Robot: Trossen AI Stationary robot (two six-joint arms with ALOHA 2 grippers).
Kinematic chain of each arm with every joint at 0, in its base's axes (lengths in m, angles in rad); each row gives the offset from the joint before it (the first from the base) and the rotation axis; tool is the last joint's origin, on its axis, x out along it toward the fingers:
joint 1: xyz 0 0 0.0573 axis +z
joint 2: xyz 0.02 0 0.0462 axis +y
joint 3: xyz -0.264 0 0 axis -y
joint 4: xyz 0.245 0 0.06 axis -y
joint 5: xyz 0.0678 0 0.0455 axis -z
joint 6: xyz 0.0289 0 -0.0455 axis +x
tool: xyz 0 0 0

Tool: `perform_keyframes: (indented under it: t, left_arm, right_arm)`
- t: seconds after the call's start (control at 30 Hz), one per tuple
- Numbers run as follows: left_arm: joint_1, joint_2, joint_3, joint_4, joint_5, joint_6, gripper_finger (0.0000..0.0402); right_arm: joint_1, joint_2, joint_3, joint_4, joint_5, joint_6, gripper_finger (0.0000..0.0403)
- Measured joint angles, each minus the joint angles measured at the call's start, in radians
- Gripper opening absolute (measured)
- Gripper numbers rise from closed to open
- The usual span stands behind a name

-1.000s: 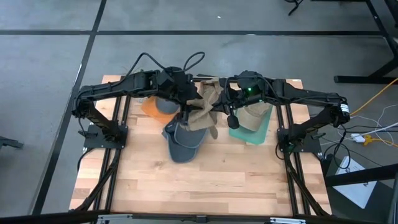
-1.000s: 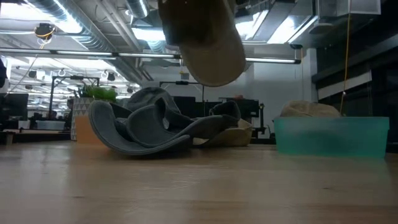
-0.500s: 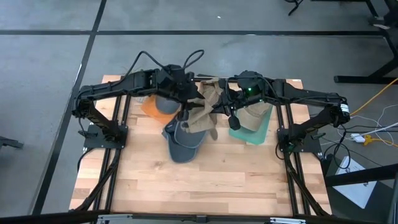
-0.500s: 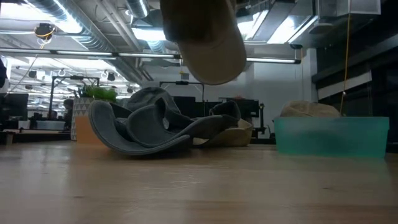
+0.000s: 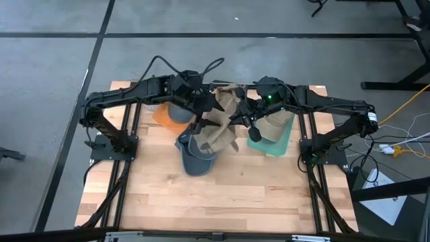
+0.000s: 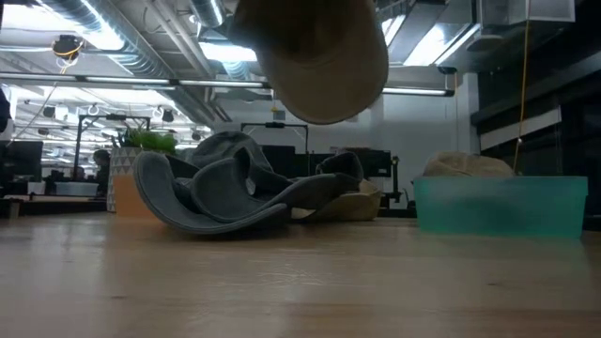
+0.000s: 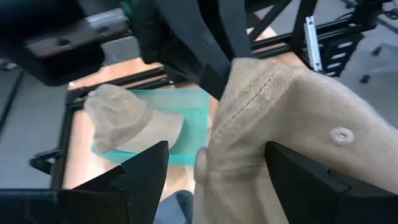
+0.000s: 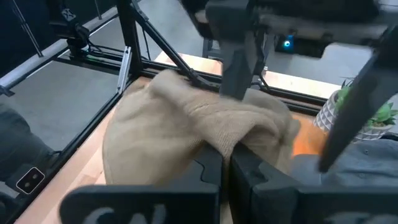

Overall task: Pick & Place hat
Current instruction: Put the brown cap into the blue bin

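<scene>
Hanging mid-frame from the pinching right gripper [image 8: 225,163], left gripper [image 7: 205,171] spread, the tan hat [image 5: 218,121] risked slipping short of the bin [image 5: 277,141].

The right end effector [image 8: 225,163] has its two dark fingers pressed together on a fold of the tan hat [image 8: 180,134], which bulges out ahead of them. Above the hat hangs the other arm's dark body [image 8: 249,37]. A patch of orange [image 8: 305,140] and a green plant [image 8: 379,112] lie beyond, over the wooden table [image 8: 87,165].
</scene>
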Motion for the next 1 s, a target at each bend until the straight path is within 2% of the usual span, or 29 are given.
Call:
perform_keyframes:
  t: [0.13, 0.23, 0.6, 0.77, 1.0]
  left_arm:
    - [0.0, 0.015, 0.0, 0.0, 0.009, -0.005, 0.0248]
    - [0.0, 0.022, 0.0, 0.009, 0.011, -0.006, 0.0216]
    - [0.0, 0.021, 0.0, -0.001, 0.001, -0.043, 0.0021]
    - [-0.001, 0.02, 0.0, -0.015, -0.055, -0.075, 0.0021]
    - [0.0, -0.01, 0.0, -0.108, -0.142, -0.108, 0.0014]
  right_arm:
    - [0.0, 0.0, 0.0, 0.012, 0.0, 0.0, 0.0007]
    - [0.0, 0.0, 0.0, 0.015, 0.0, 0.0, 0.0007]
    - [0.0, 0.001, 0.0, 0.014, 0.004, 0.025, 0.0007]
    - [-0.001, 0.001, 0.0, -0.007, 0.008, 0.09, 0.0012]
    - [-0.025, 0.0, 0.0, -0.169, 0.005, 0.165, 0.0048]
